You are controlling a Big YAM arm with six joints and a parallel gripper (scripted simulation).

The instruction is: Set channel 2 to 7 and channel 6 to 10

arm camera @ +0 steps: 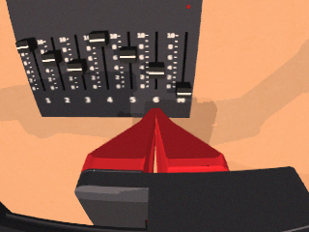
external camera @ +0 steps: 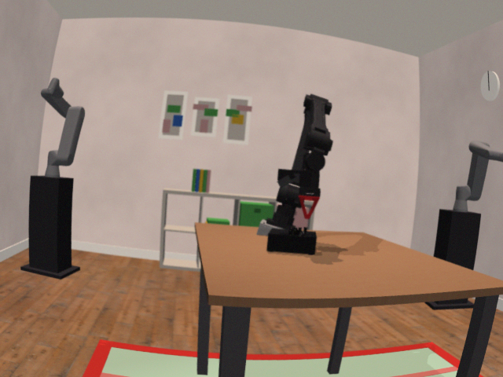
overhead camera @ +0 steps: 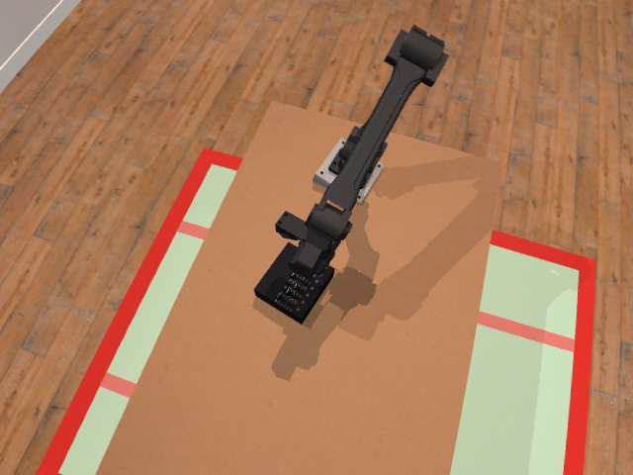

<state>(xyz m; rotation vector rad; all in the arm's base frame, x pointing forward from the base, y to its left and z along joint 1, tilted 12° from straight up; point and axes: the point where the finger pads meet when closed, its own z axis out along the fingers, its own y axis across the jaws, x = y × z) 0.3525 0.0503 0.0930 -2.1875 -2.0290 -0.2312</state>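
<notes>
The black lighting desk (overhead camera: 270, 280) (external camera: 290, 243) stands flat on the brown table (overhead camera: 357, 383) (external camera: 324, 276). The wrist view shows its row of faders with white-lined caps at different heights. The channel 2 cap (arm camera: 52, 58) sits about mid-scale. The channel 6 cap (arm camera: 154, 70) sits lower on its scale, and the last cap to its right (arm camera: 183, 91) is near the bottom. My gripper (arm camera: 155, 115) (external camera: 307, 214) has red fingers, shut and empty. Its tip hangs at the desk's near edge, just below the channel 6 slot and short of its cap.
The arm's grey base plate (overhead camera: 326, 176) sits at the table's far end, behind the desk. Off the table are a white shelf (external camera: 203, 227) and two other arms on black pedestals (external camera: 50, 219) (external camera: 457, 235). A red-bordered mat (overhead camera: 531, 332) lies on the floor.
</notes>
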